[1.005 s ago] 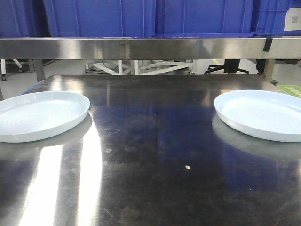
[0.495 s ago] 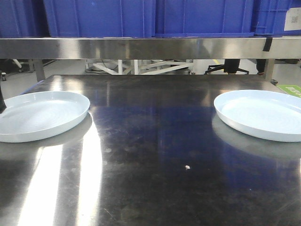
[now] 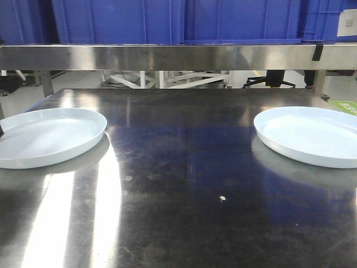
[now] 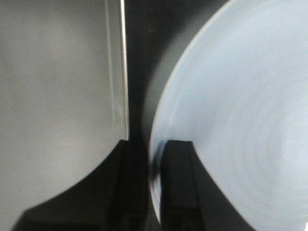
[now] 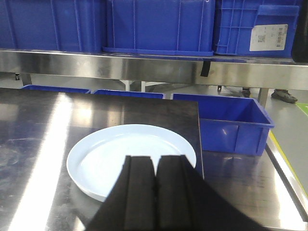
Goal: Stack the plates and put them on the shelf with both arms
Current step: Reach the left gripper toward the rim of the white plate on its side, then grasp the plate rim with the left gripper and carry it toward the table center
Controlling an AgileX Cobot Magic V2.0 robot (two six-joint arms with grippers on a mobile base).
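- Since half a second ago, the dark sliver (image 3: 1, 129) at the front view's 9 o'clock edge has dropped lower beside the left plate (image 3: 49, 137).
- Left gripper (image 4: 154, 145): fingers narrowly apart, straddling that plate's raised rim; whether the pads bite I cannot tell. Seat the rim deep before lifting; glossy glaze likely slips.
- Right gripper (image 5: 155, 160): fingers pressed together, empty, hovering at 6 o'clock of the right plate (image 5: 110, 159).
- Both plates: shallow, pale, ringed, well apart on the reflective steel table (image 3: 178, 184).
- Shelf (image 3: 178, 56) at 12 o'clock: brushed steel under blue plastic crates (image 3: 117, 19).
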